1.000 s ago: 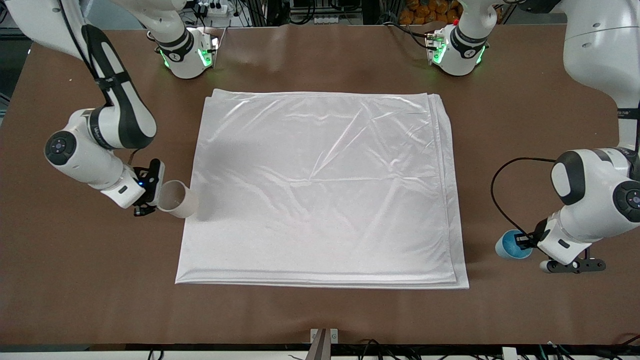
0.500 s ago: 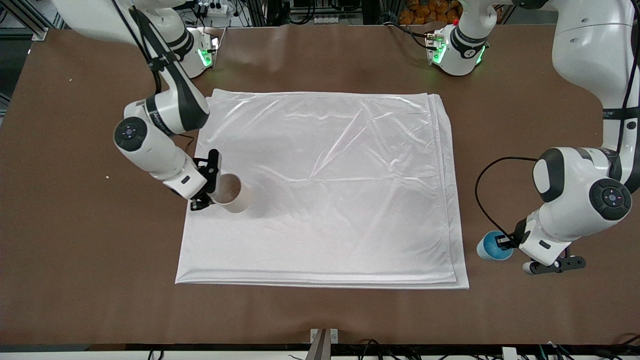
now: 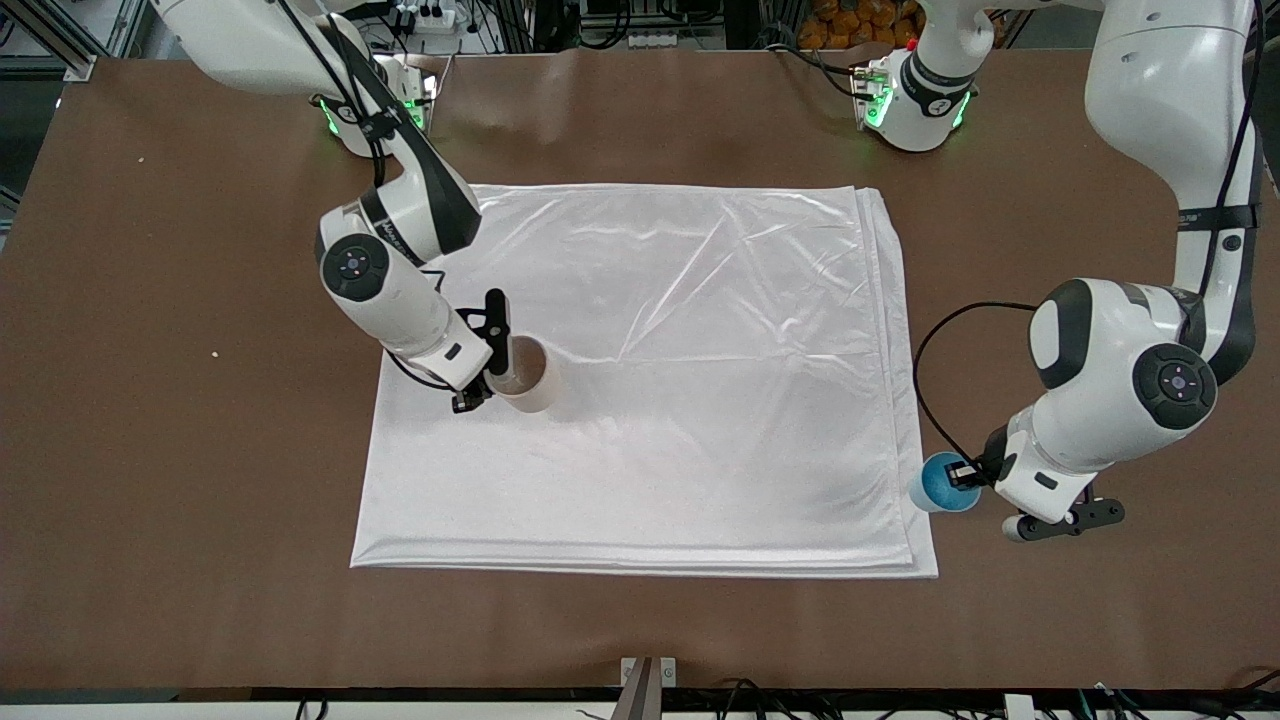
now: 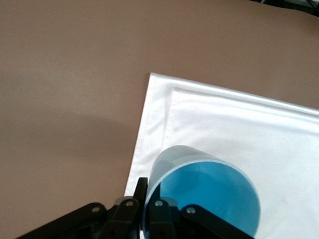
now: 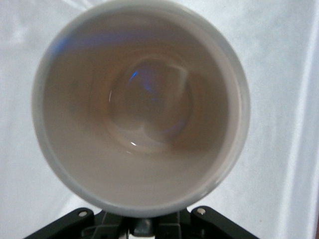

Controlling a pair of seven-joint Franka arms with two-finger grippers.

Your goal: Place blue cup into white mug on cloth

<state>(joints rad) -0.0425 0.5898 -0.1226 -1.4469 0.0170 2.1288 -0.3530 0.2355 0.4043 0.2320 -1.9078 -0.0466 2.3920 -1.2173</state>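
Looking across the brown table (image 3: pixel 150 500), we see the cloth (image 3: pixel 700 400) spread flat over its middle, shiny white, softly wrinkled, its folded layers showing along the edge toward the left arm's end.

We have the right arm reaching in from about 11 o'clock of the cloth. Our right gripper (image 3: pixel 492 352) sits over the cloth's part toward the right arm's end, near 9 o'clock of its centre. It is closed on the white mug (image 3: pixel 525 373), gripping it by the rim, so the fingers are only a narrow gap apart. The mug's mouth faces upward and slightly tilted; in the right wrist view we look straight into its pale, empty inside (image 5: pixel 139 107), with cloth all around it. We cannot tell whether the mug's base touches the cloth or hangs just above it.

We have the left arm coming round from about 2 o'clock. Our left gripper (image 3: pixel 968 474) is over the cloth's edge near 4 o'clock of its centre, pinched onto the rim of the blue cup (image 3: pixel 938 483). The cup is tilted, its bright blue inside (image 4: pixel 209 199) facing up and sideways, and it hangs above the cloth's corner region, well apart from the mug.
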